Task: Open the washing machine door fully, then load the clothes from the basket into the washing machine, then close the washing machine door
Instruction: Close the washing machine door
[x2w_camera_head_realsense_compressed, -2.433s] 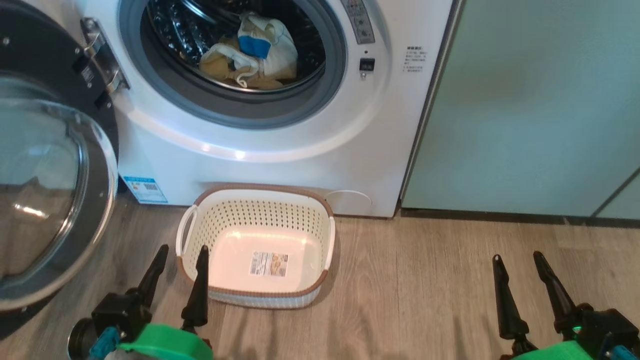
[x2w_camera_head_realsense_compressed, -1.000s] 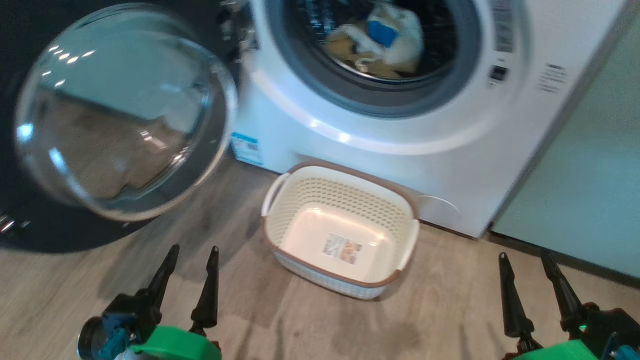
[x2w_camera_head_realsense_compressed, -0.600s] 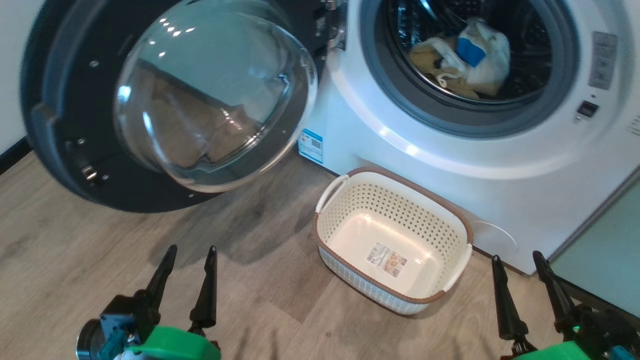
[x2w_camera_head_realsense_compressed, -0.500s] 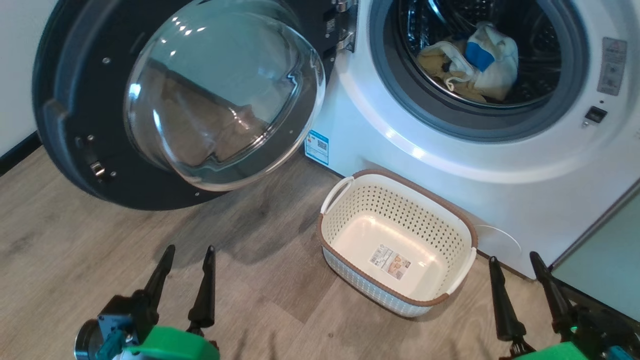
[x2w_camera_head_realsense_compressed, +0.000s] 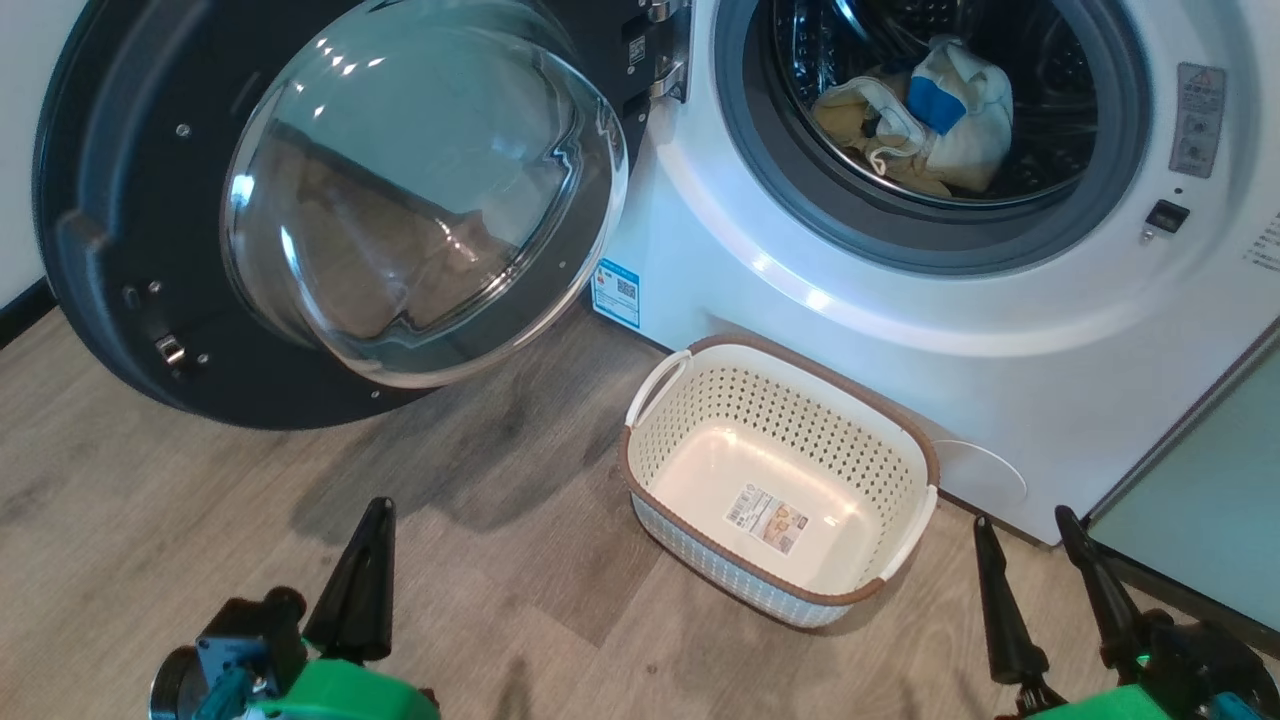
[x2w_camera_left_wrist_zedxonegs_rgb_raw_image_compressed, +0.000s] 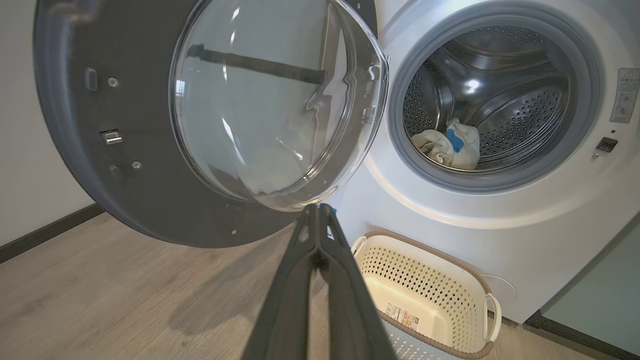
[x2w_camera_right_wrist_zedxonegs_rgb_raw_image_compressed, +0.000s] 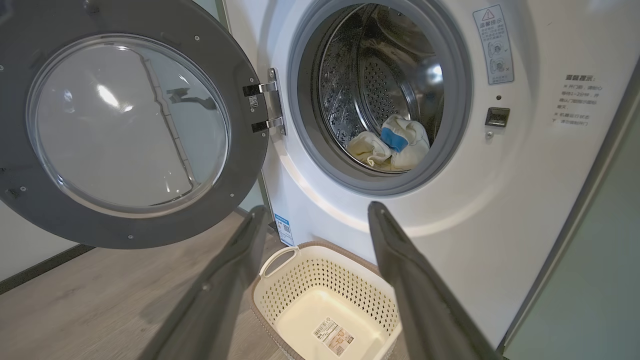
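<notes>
Wood floor (x2w_camera_head_realsense_compressed: 150, 480): basket (x2w_camera_head_realsense_compressed: 780, 425) sits btwn L fingers (x2w_camera_head_realsense_compressed: 355, 590) (pressed together) & R fingers (x2w_camera_head_realsense_compressed: 1000, 610) (spread), touching neither.

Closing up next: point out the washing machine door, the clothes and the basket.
washing machine door (x2w_camera_head_realsense_compressed: 105, 235), head view, black rim left of glass.
clothes (x2w_camera_head_realsense_compressed: 965, 140), head view, cream fabric below blue patch.
basket (x2w_camera_head_realsense_compressed: 800, 420), head view, perforated far wall.

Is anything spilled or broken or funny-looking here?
Nothing stands out. The clothes lie inside the washing machine, the basket sits upright and empty on the floor, and the washing machine door hangs wide open.
</notes>
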